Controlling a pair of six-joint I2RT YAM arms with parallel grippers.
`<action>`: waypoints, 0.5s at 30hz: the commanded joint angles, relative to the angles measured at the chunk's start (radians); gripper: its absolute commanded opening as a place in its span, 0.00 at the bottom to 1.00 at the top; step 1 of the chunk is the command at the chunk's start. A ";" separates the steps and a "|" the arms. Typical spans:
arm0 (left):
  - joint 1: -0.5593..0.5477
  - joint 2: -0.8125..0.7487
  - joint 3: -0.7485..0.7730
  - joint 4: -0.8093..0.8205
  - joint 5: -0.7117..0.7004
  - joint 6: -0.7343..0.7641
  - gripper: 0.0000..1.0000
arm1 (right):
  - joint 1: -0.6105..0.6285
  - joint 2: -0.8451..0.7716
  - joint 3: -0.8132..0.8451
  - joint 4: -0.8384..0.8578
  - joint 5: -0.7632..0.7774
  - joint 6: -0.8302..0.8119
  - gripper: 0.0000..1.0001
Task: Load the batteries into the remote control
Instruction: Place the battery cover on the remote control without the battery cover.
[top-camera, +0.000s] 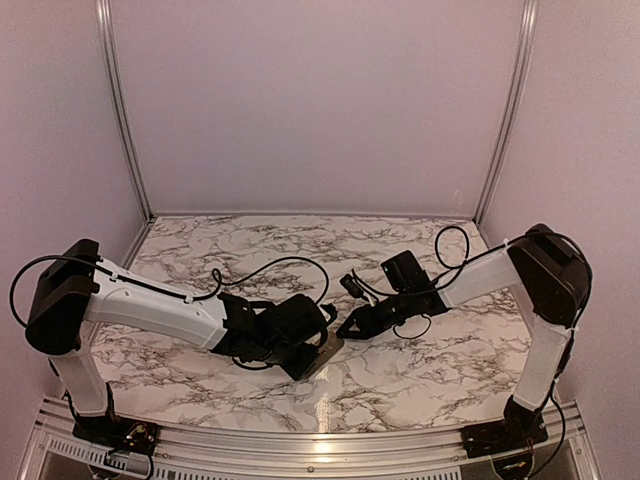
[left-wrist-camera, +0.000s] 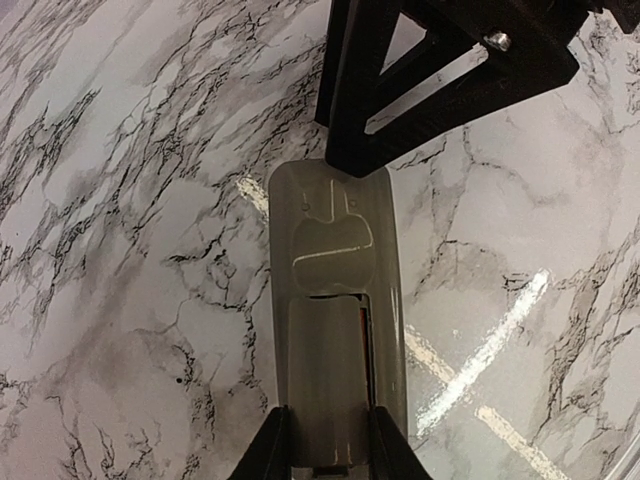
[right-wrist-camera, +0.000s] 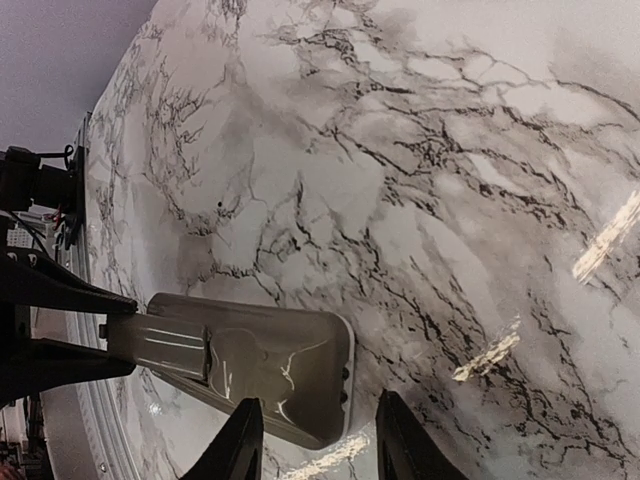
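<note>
Okay, my left gripper (left-wrist-camera: 328, 425) is clamped on the battery cover of the remote control (left-wrist-camera: 335, 260), grey back up. My right gripper (right-wrist-camera: 318, 408) stands part-open at its far end. An orange-red battery (left-wrist-camera: 364, 335) peeks out of the back, so I'm probably fitting the cover over the batteries. Next comes a gentle press. No readable writing.

Both arms (top-camera: 150, 308) are white with black joints and trailing black cables (top-camera: 268, 266). Left gripper (left-wrist-camera: 327, 420) and right gripper (right-wrist-camera: 318, 420): black, angular.
</note>
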 joint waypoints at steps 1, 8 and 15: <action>0.002 -0.030 0.013 -0.013 -0.003 0.013 0.14 | 0.006 0.016 0.028 -0.014 -0.004 -0.015 0.37; 0.002 -0.028 0.012 -0.018 0.001 0.012 0.14 | 0.005 0.016 0.031 -0.016 -0.003 -0.015 0.37; 0.002 -0.011 0.001 -0.005 0.007 0.014 0.13 | 0.005 0.018 0.030 -0.016 -0.006 -0.015 0.37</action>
